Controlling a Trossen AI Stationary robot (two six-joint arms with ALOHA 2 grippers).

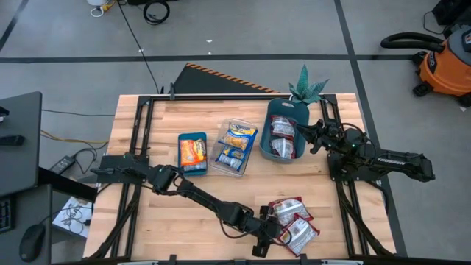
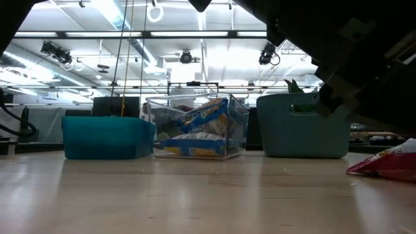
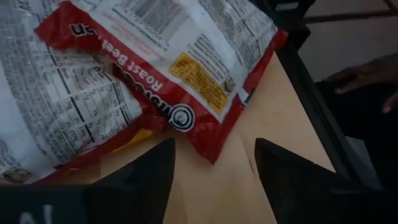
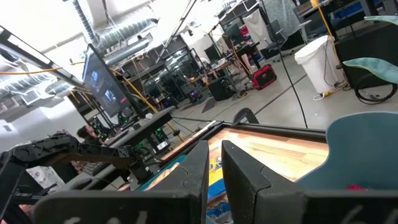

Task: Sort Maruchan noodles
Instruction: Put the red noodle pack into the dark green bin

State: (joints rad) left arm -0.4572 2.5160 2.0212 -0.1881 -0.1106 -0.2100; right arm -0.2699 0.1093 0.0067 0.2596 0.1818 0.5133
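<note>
Grey concrete floor surrounds the pale wooden-slat surface (image 1: 184, 221) on which everything lies. Near its front edge lie two crinkly plastic noodle packets, silvery-white with red borders (image 1: 292, 219), overlapping each other; the left wrist view shows their printed backs and a red corner pointing toward the arm's own fingers. The left hand (image 1: 271, 239) sits low just beside these packets, its two dark fingers (image 3: 146, 180) spread wide apart with bare wood between them, gripping nothing.

Farther back, a row of three containers holds sorted packets: a small teal rectangular plastic bin (image 1: 193, 152) with an orange packet inside, a clear plastic container (image 1: 235, 147) with yellow-and-blue packets just beside it, and a taller teal plastic bin (image 1: 283, 138) holding red-edged packets. A teal artificial plant (image 1: 307, 87) stands at the rear edge behind that bin.

The right hand (image 1: 309, 137) hangs just beside the taller bin, its fingers (image 4: 193, 174) close together with only a narrow gap, holding nothing.

An orange shop vacuum (image 1: 445, 62) stands on the floor, well apart.
</note>
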